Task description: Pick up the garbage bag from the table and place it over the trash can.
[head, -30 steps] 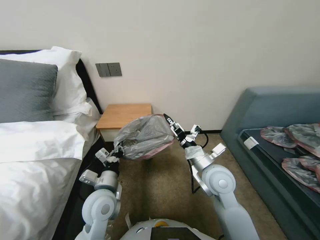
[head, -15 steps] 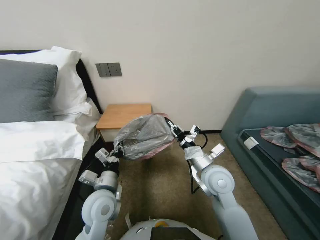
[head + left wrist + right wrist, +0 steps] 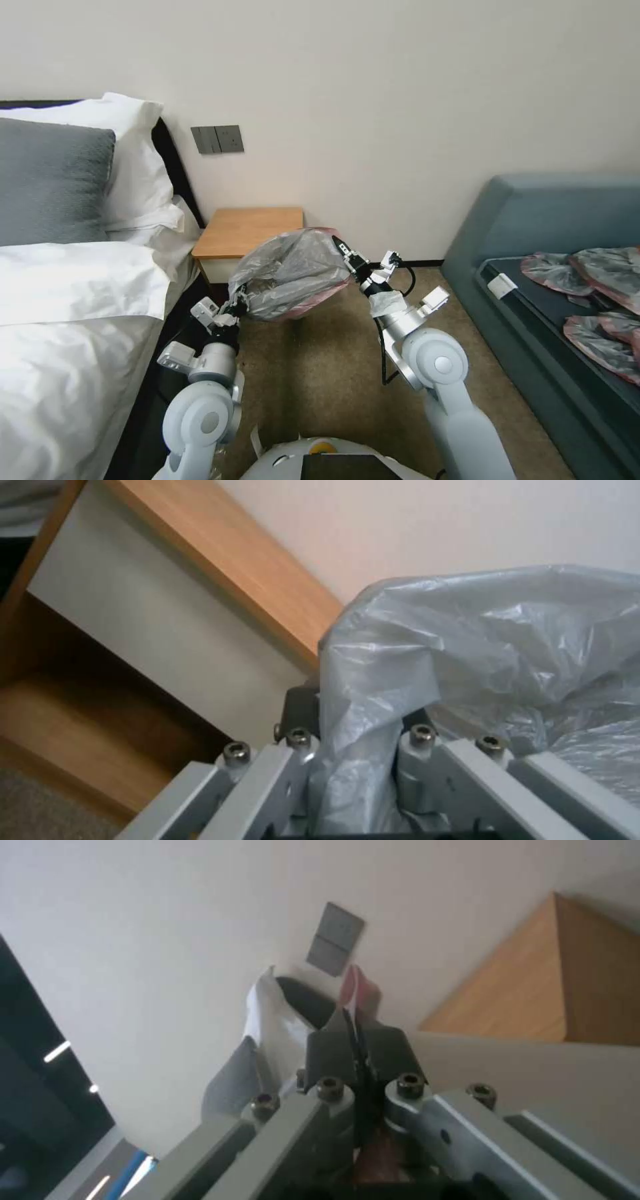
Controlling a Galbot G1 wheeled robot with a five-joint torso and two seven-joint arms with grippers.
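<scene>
In front of the nightstand surface point(image 3: 250, 231), garbage bag point(image 3: 290, 275) hangs stretched between left claw point(image 3: 235, 300) and right claw point(image 3: 343, 248), both clamped on its rim. Light, limp, slippery film; grip the rim.

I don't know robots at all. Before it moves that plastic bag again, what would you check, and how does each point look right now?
1. Left gripper shut on the garbage bag: ok.
2. Right gripper shut on the bag's pink rim: ok.
3. Bag lifted off the table: ok.
4. Bag spread between both grippers: ok.
5. Trash can position: cannot tell.
</scene>
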